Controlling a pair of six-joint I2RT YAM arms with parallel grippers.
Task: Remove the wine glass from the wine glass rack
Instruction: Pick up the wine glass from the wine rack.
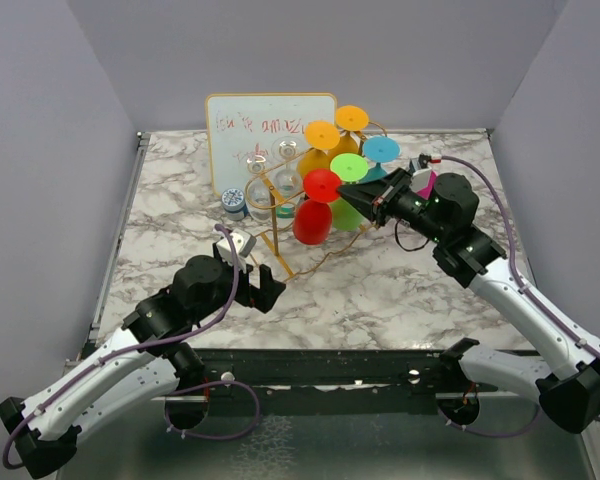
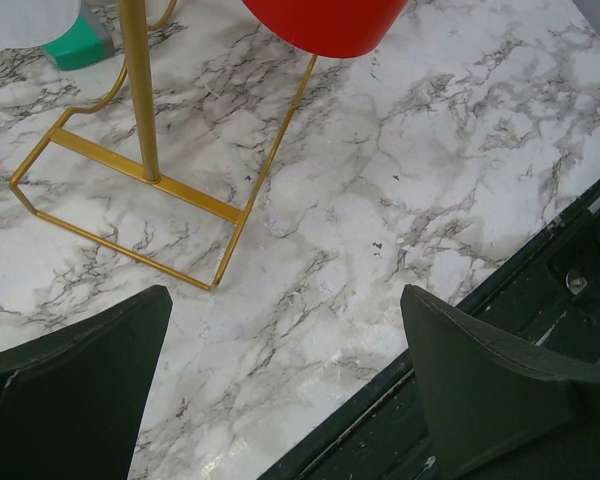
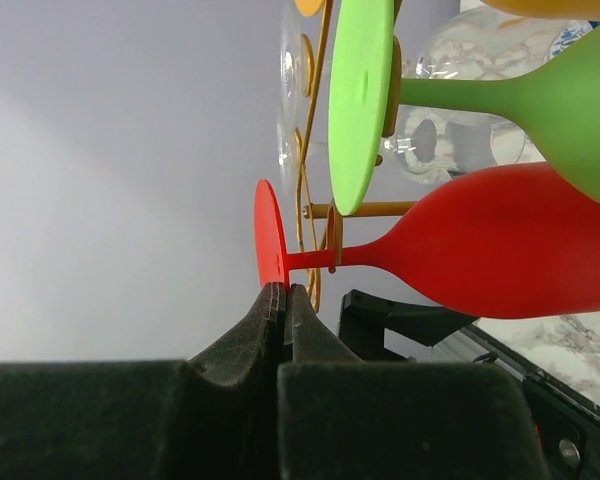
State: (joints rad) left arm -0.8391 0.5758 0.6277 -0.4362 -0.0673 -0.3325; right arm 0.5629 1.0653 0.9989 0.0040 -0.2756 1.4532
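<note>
The wine glass rack (image 2: 138,100) stands on a big marble table (image 1: 400,290). It is made of thin gold wire, with a straight pole and a flat wire foot. Right behind the rack leans a whiteboard (image 1: 270,125) with red writing on it.

Glasses hang upside down from the rack, round feet on top and bowls pointing down. The red wine glass (image 3: 500,240) hangs at the front end of the rack, nearest the arms. It is bright red all over, with a fat bowl, a thin stem and a flat round foot caught on the gold rails. A green glass (image 3: 570,110) hangs just beside it, farther back on the rack. Two clear glasses (image 1: 260,190) hang on the rack's left side.

The right gripper (image 3: 283,290) is at the rack's right side. Its fingers are pressed tight together, and the tips meet the edge of the red foot. I cannot tell if the foot is pinched. The left gripper (image 2: 285,300) is low in front of the rack's foot, fingers spread wide, holding nothing.

A little jar (image 1: 234,203) with a blue lid sits left of the rack.
</note>
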